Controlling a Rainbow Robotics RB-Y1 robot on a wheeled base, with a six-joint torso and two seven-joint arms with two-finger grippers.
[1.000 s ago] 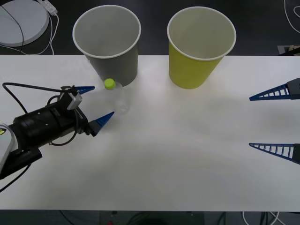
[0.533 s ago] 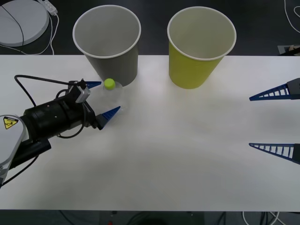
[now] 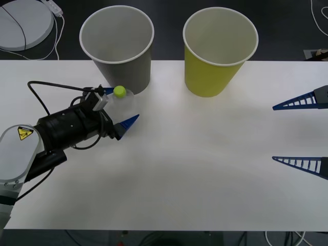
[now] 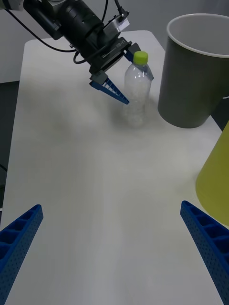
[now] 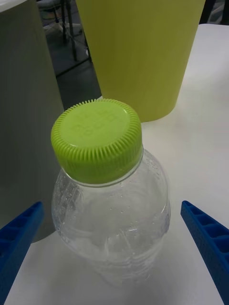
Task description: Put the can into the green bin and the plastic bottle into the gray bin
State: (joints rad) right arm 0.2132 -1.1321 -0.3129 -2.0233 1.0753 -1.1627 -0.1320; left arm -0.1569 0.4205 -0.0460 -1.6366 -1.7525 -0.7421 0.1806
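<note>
Plastic bottle (image 3: 124, 105) upright beside gray bin (image 3: 119, 48) | left hand (image 3: 119, 106) spread around it

left tool (image 4: 125, 76) straddling plastic bottle (image 4: 137, 93), fingers apart

Bright, even overhead light, soft shadows

The white table (image 3: 205, 169) is well lit, without hard glare; faint shadows fall beneath the plastic bottle (image 4: 136, 93), which is sharp up close while the rear cups blur slightly
</note>
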